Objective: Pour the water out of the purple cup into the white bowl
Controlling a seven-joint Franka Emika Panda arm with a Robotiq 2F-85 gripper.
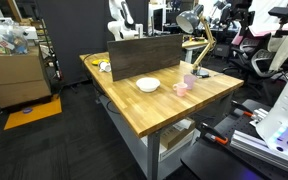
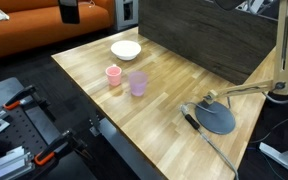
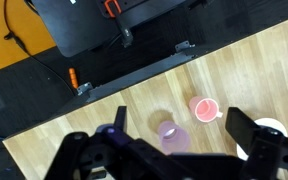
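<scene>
- Gripper [image 3: 176, 116] open wide and holding nothing; in the wrist view its two dark fingers [image 3: 121, 120] reach in from the bottom edge and frame the purple cup between them without touching it.
- Purple cup [image 2: 137, 83] stands upright on the wooden table [image 2: 184, 95], away from every edge, on the half of the surface nearer the bowl's corner.
- Pink cup [image 2: 113, 75] stands upright just beside it, a narrow gap between them, on the side toward the table's edge.
- White bowl [image 2: 125, 49] sits beyond both cups, near the corner of the surface where the dark board [image 2: 214, 35] ends; it is apart from the cups.
- Board stands upright across the surface, with more tabletop behind it.
- Desk lamp [image 2: 217, 117] has its round dark base toward the opposite end of the surface, well apart from the cups.
- From the wrist view the purple cup's inside shows a bright patch; whether it holds water I cannot tell.
</scene>
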